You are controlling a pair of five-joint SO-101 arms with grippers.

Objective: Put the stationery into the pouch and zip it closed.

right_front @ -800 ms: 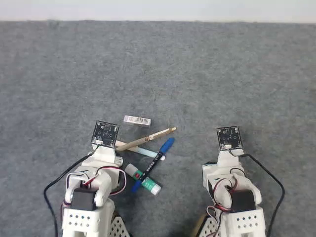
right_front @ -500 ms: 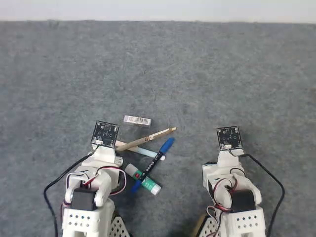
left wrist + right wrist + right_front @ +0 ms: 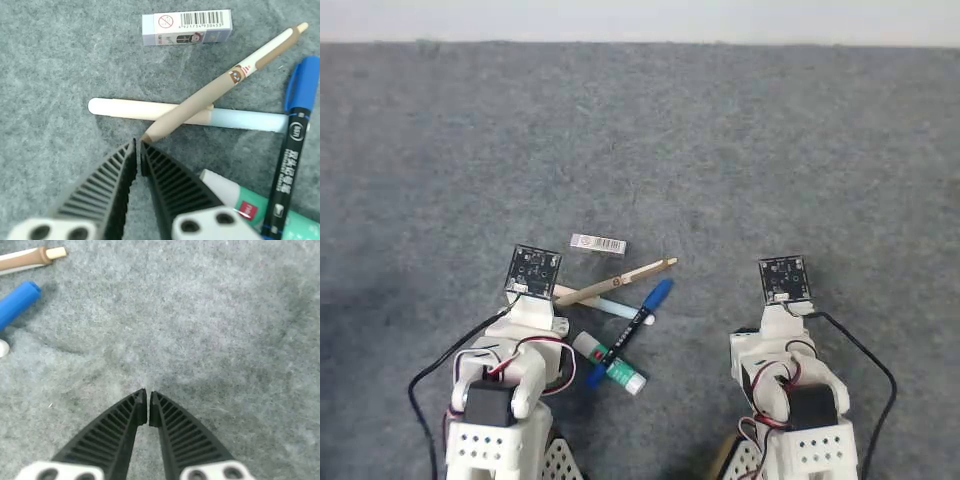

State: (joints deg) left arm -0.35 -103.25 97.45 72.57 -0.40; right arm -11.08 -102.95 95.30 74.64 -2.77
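Observation:
Several stationery items lie in a loose pile on the grey mat between the arms: a white eraser (image 3: 598,243), a brown pen (image 3: 617,282) lying across a pale cream-and-blue pen (image 3: 610,307), a blue marker (image 3: 632,330) and a green-and-white glue stick (image 3: 610,364). My left gripper (image 3: 138,145) is shut on nothing, its tips just short of the brown pen's (image 3: 225,82) near end, with the eraser (image 3: 186,27) farther off. To the right of the pile, my right gripper (image 3: 148,392) is shut above bare mat. The marker's cap (image 3: 17,302) and the brown pen's end (image 3: 30,257) lie off to its side.
The grey felt mat (image 3: 740,150) runs back to a white wall strip (image 3: 640,20). Black cables (image 3: 865,350) loop beside both arm bases at the near edge.

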